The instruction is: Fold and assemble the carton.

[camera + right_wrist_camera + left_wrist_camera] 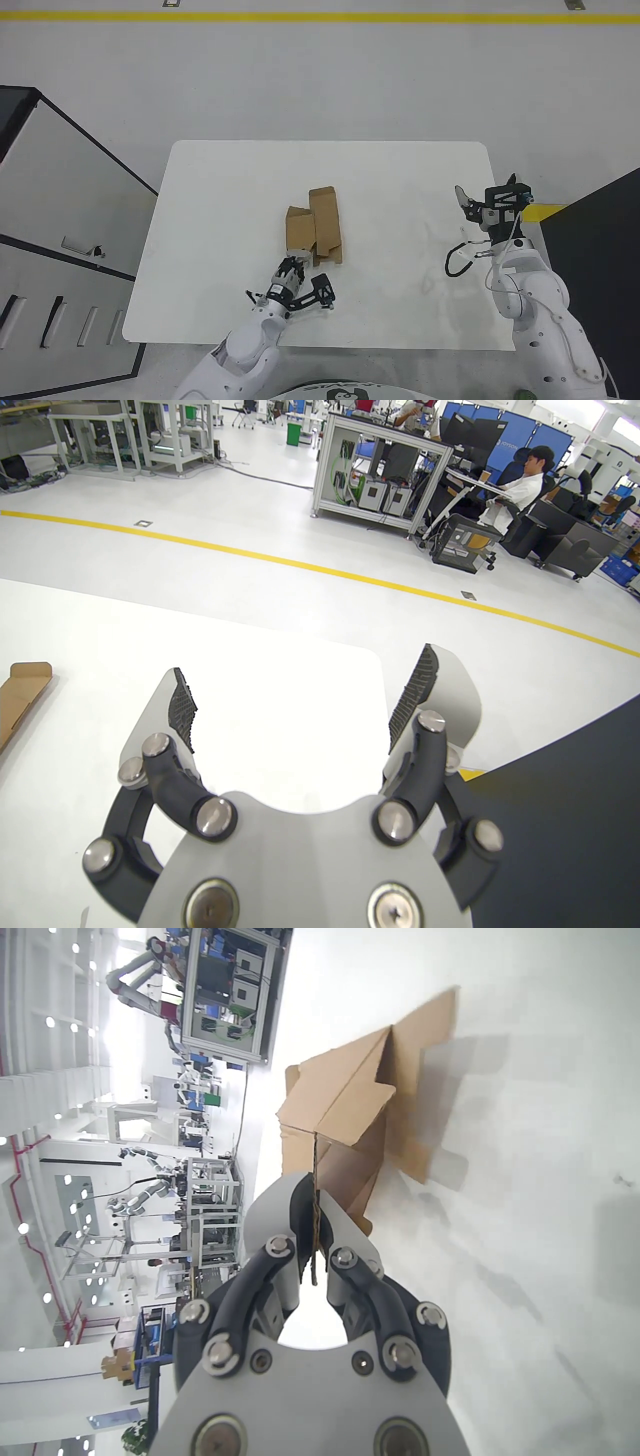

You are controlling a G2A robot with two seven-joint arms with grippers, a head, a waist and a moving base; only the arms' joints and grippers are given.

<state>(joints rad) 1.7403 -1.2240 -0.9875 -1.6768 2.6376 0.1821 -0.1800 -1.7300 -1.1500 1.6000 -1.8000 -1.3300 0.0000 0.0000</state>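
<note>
Top view puts the carton (315, 232) near the middle of the white table (420, 300), and we judge the job to be at an early stage. Nothing like a closed box stands there yet. The blank has only begun to lift out of its flat state, no flap looks tucked or locked, and squaring the walls and closing the ends all seem left to do.

Our left pincer (291, 272) sits at the carton's near end. In the left wrist view its fingers (300, 1208) are clamped on a thin cardboard edge, whose corrugated rim runs up between them. Our right pincer (302, 670) is spread wide with nothing in it. It hangs by the table's right edge, well apart from the carton.

The carton is plain brown corrugated board with no marking that we can make out. From above it reads as two long panels side by side, one reaching farther away than the other, with stepped ends. From the left wrist, the panels meet along a raised crease, rather like a low tent, and a loose flap juts out near the fold. The far panel lies closer to the table surface.
</note>
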